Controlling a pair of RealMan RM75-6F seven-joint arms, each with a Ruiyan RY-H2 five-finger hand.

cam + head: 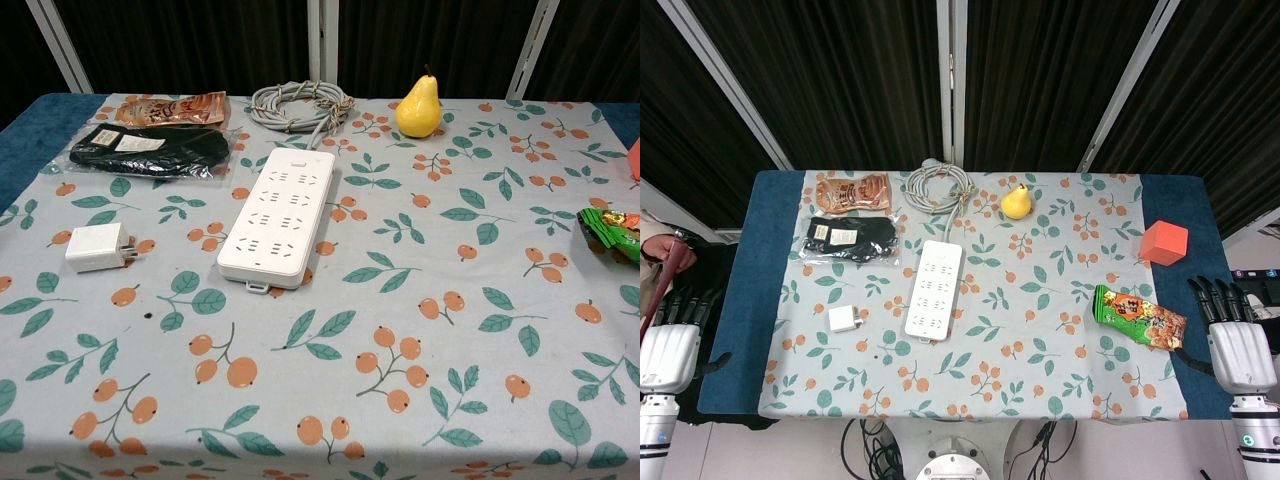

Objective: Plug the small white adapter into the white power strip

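The small white adapter point(845, 319) point(97, 248) lies on the floral cloth, its prongs pointing toward the white power strip point(933, 289) point(279, 216) just to its right. The strip lies flat at the table's middle, sockets up, its grey coiled cable point(937, 187) point(299, 104) behind it. My left hand point(673, 340) rests off the table's left edge, fingers apart and holding nothing. My right hand point(1234, 335) sits at the right edge in the same way, empty. Neither hand shows in the chest view.
A yellow pear point(1016, 201) point(418, 106) stands at the back. A black packet point(850, 238) point(150, 149) and a brown snack bag point(852, 192) point(170, 108) lie back left. An orange cube point(1164, 242) and a green snack packet point(1139, 316) point(612, 231) sit right.
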